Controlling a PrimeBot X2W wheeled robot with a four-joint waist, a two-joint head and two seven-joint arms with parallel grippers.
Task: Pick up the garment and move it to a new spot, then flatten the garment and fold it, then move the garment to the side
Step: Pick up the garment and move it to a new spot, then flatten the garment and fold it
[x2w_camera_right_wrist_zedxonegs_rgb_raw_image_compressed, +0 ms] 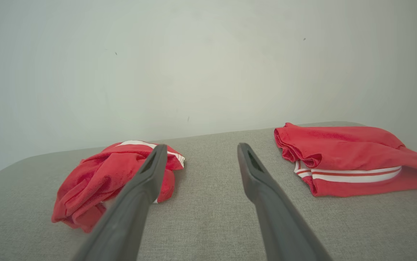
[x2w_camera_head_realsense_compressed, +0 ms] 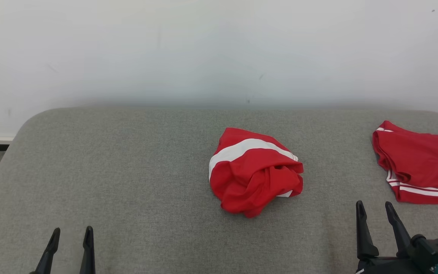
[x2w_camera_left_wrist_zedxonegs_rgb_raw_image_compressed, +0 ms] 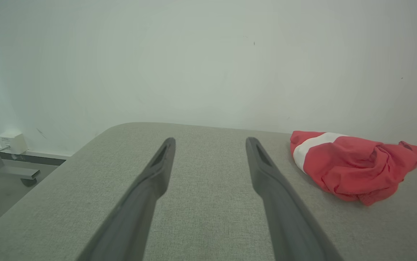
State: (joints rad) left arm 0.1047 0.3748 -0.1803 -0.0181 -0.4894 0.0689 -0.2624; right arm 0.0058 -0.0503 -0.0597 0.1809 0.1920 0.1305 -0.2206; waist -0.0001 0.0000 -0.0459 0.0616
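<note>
Garment: red with a white band, crumpled in a heap near mid-bench. Nothing touches it. Left gripper and right gripper: fingers apart, empty, low at the near edge, the right one nearer the heap.

Judgement: thin, light, limp cloth that will sag and unfurl when lifted. Best hold looks like a raised fold on the bunched near side. Second red garment lies folded at far right.
</note>
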